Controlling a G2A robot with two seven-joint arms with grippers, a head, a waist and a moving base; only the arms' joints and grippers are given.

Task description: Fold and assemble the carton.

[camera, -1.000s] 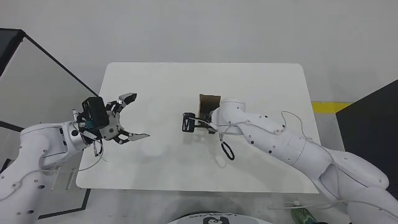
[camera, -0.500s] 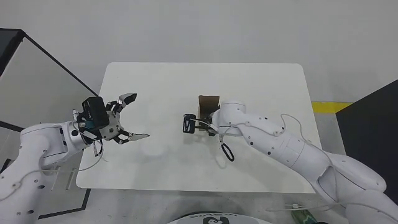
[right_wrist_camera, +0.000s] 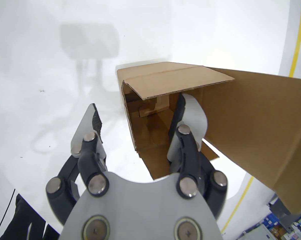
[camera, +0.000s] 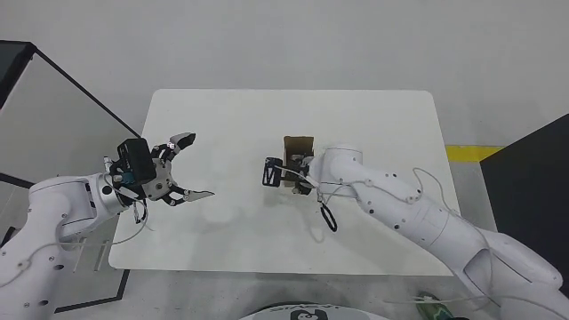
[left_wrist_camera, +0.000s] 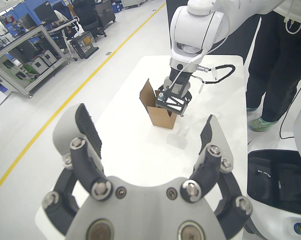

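A small brown carton [camera: 299, 146] stands upright on the white table [camera: 373, 116], near its middle, with its top flaps open. My right gripper [camera: 271, 174] is at the carton's top, open. In the right wrist view one of its fingers [right_wrist_camera: 184, 116] reaches inside the carton [right_wrist_camera: 240, 106] under a folded-in flap, and the other finger [right_wrist_camera: 94, 118] is outside the wall over bare table. The left wrist view shows this carton [left_wrist_camera: 161, 117] with one flap sticking up and the right gripper [left_wrist_camera: 172, 103] on its rim. My left gripper [camera: 182, 167] hangs open over the table's left part, well clear of the carton.
A black cable loop [camera: 326, 216] hangs off the right arm above the table's front half. A dark frame [camera: 53, 80] stands off the table's left edge. Bare table lies between the two grippers.
The right arm's wrist and forearm have shifted slightly to the right, with the gripper staying at the carton. The left arm has kept still.
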